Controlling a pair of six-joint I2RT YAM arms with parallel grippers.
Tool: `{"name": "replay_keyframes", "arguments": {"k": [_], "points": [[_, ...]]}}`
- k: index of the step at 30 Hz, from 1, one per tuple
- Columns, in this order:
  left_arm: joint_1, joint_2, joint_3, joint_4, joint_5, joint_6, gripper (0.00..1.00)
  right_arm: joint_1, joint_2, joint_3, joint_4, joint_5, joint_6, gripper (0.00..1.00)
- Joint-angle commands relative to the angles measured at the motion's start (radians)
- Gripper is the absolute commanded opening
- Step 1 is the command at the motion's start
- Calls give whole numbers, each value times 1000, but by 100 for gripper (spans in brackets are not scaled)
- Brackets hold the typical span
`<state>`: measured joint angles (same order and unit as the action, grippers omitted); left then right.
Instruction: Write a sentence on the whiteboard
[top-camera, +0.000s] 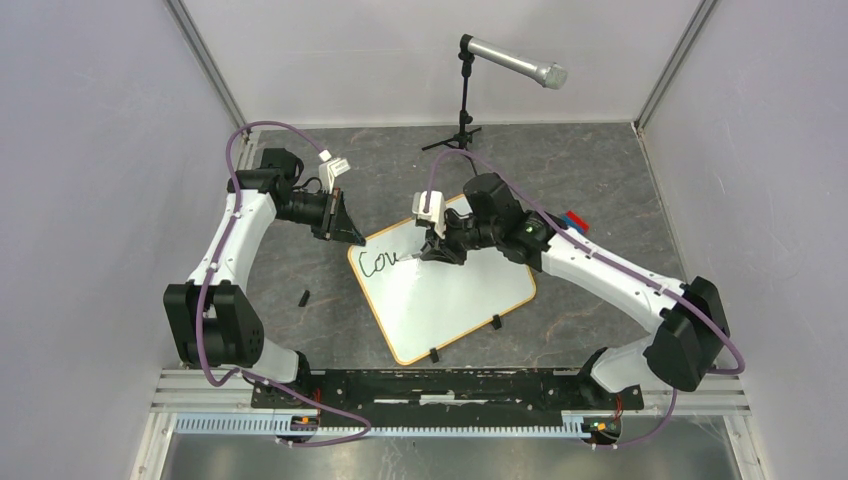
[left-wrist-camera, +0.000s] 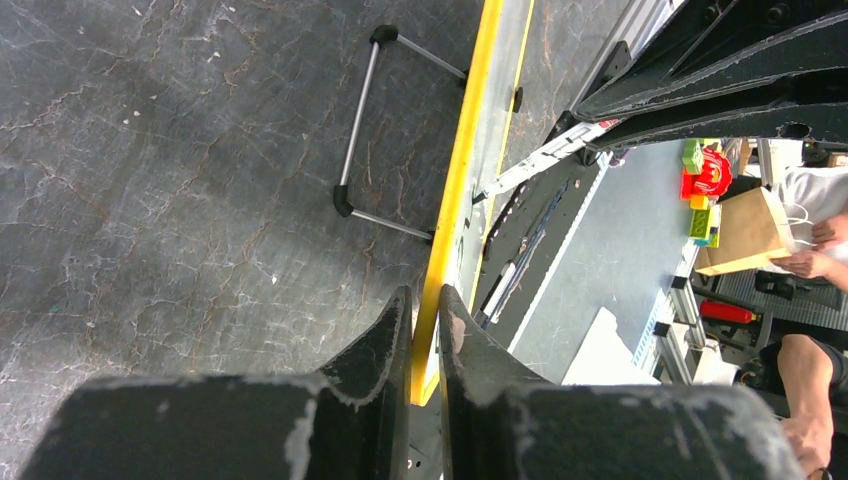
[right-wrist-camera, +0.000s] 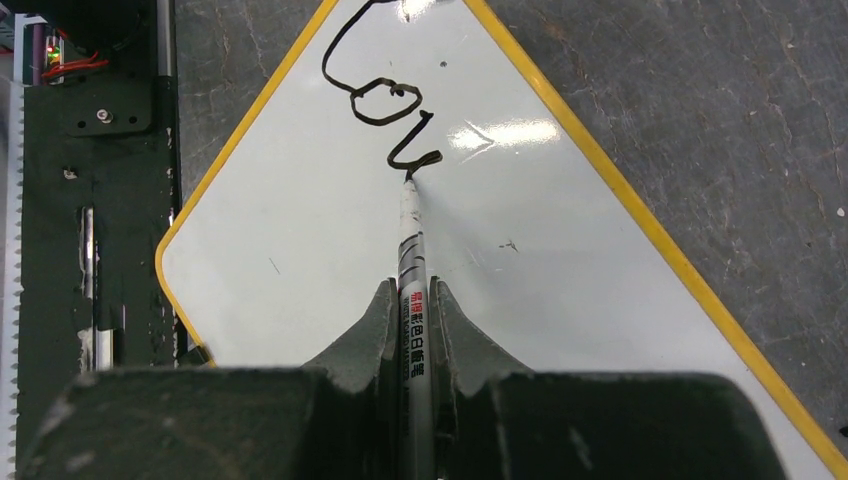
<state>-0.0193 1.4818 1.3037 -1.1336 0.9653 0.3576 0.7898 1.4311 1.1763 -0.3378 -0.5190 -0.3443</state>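
The whiteboard (top-camera: 455, 300) lies tilted mid-table, glossy white with an orange rim and two black clip feet. Black cursive letters "Cou" (top-camera: 380, 263) stand at its upper left; they also show in the right wrist view (right-wrist-camera: 385, 110). My left gripper (top-camera: 350, 232) is shut on the board's rim at its upper left corner, the yellow edge (left-wrist-camera: 450, 190) running between the fingers (left-wrist-camera: 395, 340). My right gripper (top-camera: 432, 250) is shut on a white marker (right-wrist-camera: 412, 260), whose tip touches the board at the end of the "u".
A microphone on a black stand (top-camera: 465, 100) stands at the back. A small black piece (top-camera: 303, 297) lies left of the board. A red and blue object (top-camera: 575, 221) sits behind the right arm. Grey walls enclose the table.
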Motion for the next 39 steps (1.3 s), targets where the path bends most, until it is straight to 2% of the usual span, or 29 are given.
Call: {"name": "replay_keyframes", "arguments": {"k": [1, 12, 39], "points": [[-2, -18, 12, -6, -41, 28, 2, -4, -25, -13, -20, 25, -11, 0], [-5, -23, 6, 7, -49, 20, 2, -16, -58, 51, -57, 35, -33, 0], [-9, -26, 12, 8, -53, 17, 2, -21, 25, 101, -25, 39, -33, 0]]}}
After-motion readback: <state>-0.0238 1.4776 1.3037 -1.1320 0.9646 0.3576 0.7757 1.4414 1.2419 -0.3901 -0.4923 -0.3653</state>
